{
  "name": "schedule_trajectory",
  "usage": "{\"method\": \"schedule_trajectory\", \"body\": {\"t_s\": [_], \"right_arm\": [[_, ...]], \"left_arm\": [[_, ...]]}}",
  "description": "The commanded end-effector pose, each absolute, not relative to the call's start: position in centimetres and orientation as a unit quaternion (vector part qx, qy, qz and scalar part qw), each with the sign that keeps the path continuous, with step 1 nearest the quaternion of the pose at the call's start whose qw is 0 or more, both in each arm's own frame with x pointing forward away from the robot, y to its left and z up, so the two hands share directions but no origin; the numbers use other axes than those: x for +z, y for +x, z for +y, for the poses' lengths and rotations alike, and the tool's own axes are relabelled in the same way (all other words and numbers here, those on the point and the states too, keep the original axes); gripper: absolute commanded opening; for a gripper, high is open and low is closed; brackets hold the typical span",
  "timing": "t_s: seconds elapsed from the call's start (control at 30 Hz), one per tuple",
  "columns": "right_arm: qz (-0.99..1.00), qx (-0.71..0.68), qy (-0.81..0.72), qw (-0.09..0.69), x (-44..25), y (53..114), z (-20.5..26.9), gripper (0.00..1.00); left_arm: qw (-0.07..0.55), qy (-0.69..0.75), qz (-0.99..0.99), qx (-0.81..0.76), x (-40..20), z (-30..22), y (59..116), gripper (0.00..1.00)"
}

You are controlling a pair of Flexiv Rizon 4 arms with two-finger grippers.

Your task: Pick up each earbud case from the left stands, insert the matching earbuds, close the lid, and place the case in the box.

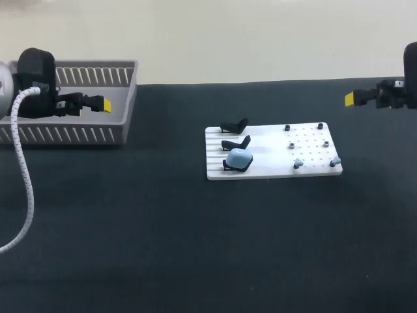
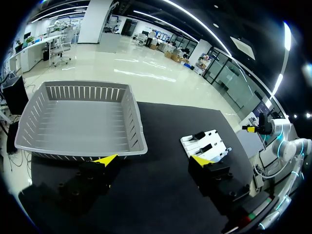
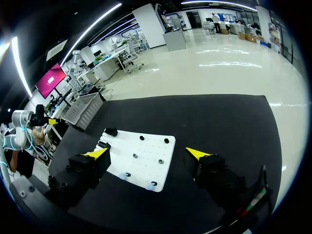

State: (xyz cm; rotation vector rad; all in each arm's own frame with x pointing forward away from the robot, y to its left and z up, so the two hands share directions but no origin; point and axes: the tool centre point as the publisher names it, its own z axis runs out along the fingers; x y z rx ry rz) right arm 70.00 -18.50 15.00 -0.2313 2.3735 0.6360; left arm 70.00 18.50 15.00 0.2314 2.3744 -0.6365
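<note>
Dark table (image 1: 130, 228), closed pale-blue earbud case (image 1: 240, 157)

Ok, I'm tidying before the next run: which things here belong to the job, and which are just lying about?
Job: blue case on its stand; blue earbuds; basket; board; left hand and right hand, both open.
Idle: empty stands; dark bits on the board's pegs, with no dark case in view.
</note>
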Motion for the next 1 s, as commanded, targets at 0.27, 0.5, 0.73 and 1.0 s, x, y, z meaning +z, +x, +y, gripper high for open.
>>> {"method": "schedule_trajectory", "body": {"t_s": [0.27, 0.5, 0.73, 1.0], "right_arm": [[0.908, 0.243, -0.088, 0.330, 15.00, 70.00, -18.50, 1.00], [0.908, 0.243, -0.088, 0.330, 15.00, 70.00, -18.50, 1.00], [0.908, 0.243, -0.088, 0.330, 15.00, 70.00, -18.50, 1.00], [0.908, 0.243, -0.088, 0.330, 15.00, 70.00, -18.50, 1.00]], "left_arm": [[0.330, 0.088, 0.908, -0.243, 15.00, 18.50, 70.00, 1.00], [0.330, 0.088, 0.908, -0.243, 15.00, 18.50, 70.00, 1.00], [0.330, 0.088, 0.908, -0.243, 15.00, 18.50, 70.00, 1.00], [0.348, 0.118, 0.889, -0.272, 15.81, 18.31, 69.89, 1.00]]}}
